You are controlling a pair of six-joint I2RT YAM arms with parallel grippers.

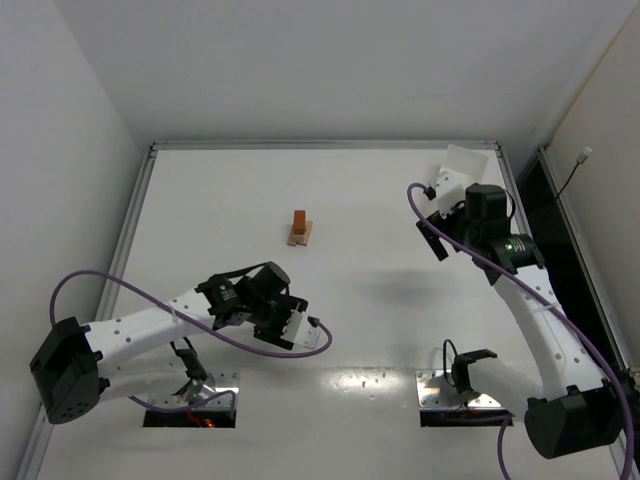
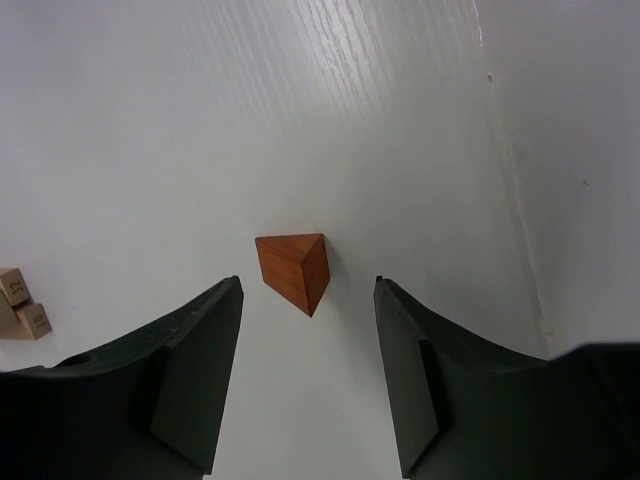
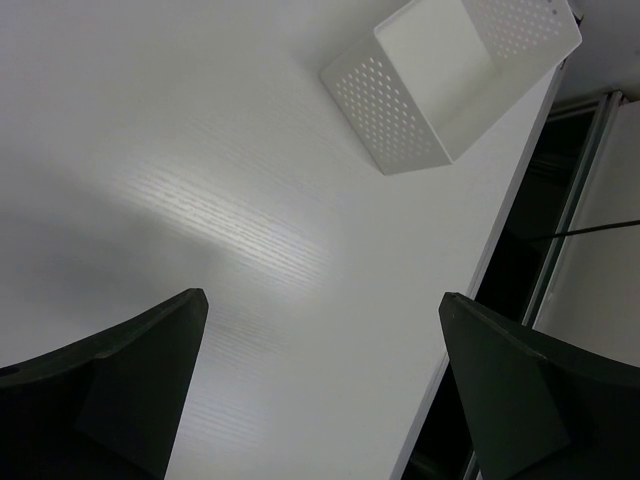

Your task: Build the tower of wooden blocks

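Ahead of left tool (image 2: pixel 308 286), reddish wedge (image 2: pixel 293 268)

Numbers on two pale wooden blocks (image 2: pixel 30 320)
Small dark digits are printed on the faces of both blocks at the left edge of the left wrist view. The lower one appears to read "10"; the upper one cannot be read with certainty.
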